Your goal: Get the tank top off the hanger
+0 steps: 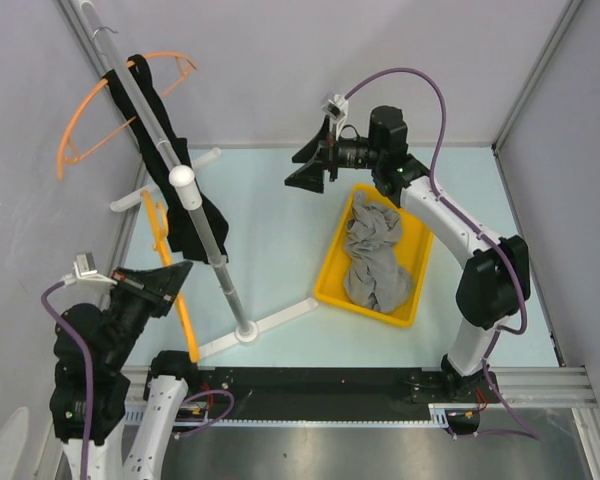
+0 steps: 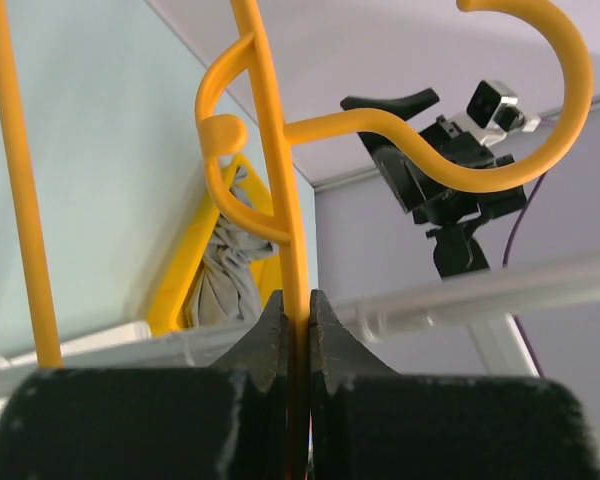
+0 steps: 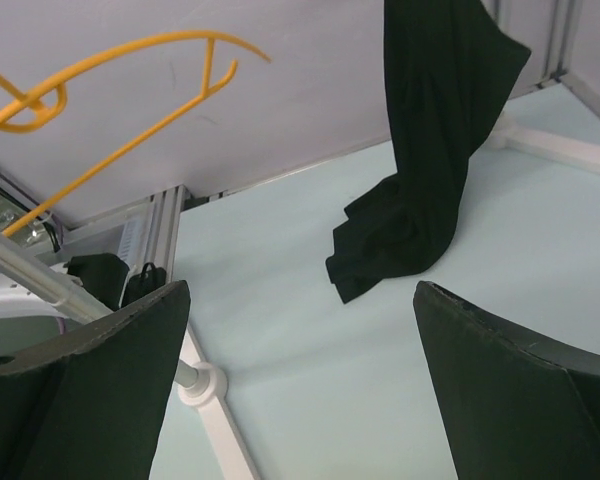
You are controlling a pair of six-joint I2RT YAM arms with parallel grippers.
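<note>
1. The left arm (image 1: pixel 110 345) and right arm (image 1: pixel 450 225) have white links between chunky black joints.
2. A purple cable (image 1: pixel 444 108) loops along each arm.
3. The left gripper (image 1: pixel 183 268) and right gripper (image 1: pixel 302 168) have matte black, wedge-shaped fingers.
4. Each wrist carries a small white-grey wrist camera (image 1: pixel 335 103).

The black tank top (image 1: pixel 192 220) hangs draped along the slanted rack pole (image 1: pixel 226 278), its lower end slumped in folds on the worktop beside the pole's foot. One orange hanger (image 1: pixel 184 318) stands bare just left of the pole, a thin bar of it pinched in the left gripper (image 2: pixel 298 300). A second orange hanger (image 1: pixel 165 54) sits high on the pole, where the cloth crosses it; whether it is threaded through, I cannot tell.
</note>
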